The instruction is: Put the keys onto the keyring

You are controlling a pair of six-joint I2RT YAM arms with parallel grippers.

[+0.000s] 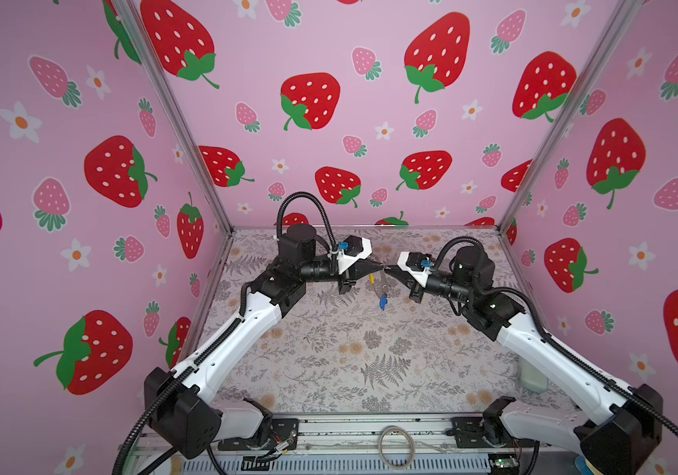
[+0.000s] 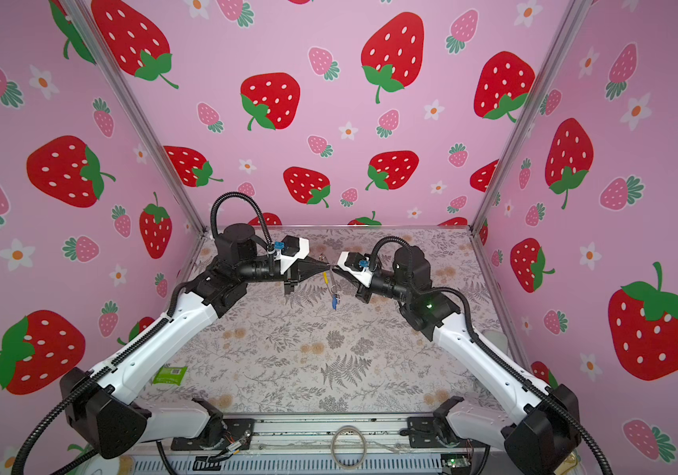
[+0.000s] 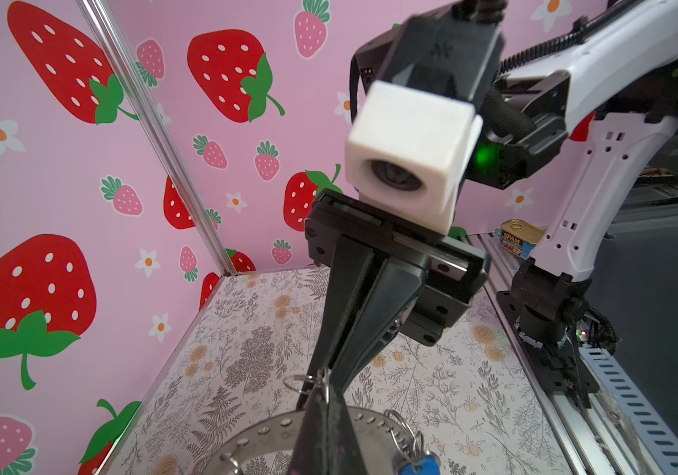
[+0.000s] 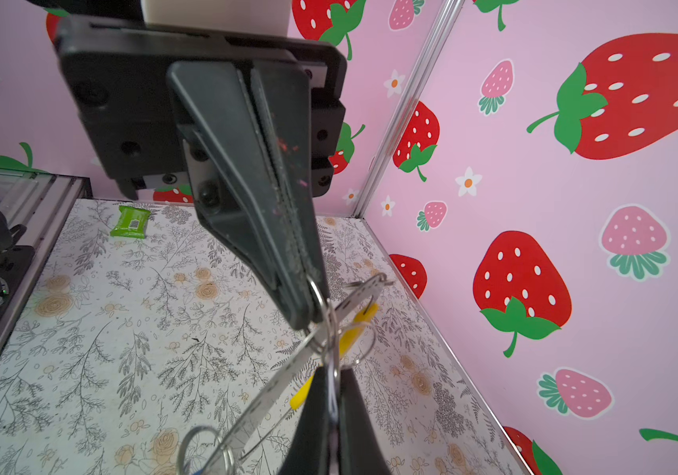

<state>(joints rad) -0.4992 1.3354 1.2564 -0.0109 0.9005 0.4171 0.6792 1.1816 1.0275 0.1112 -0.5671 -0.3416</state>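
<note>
The keyring, a thin grey perforated band with a yellow section, hangs in mid-air at the back centre between both grippers. My left gripper is shut on it at a small metal loop. My right gripper meets it tip to tip and is shut on a thin metal loop of the keyring. One of the keys, with a blue tag, dangles from the ring's lower part on a split ring.
A green packet lies on the floral table near the left arm. A plain pale hoop rests on the front rail. A pale bottle stands by the right arm, and a Spam tin sits beyond the table edge.
</note>
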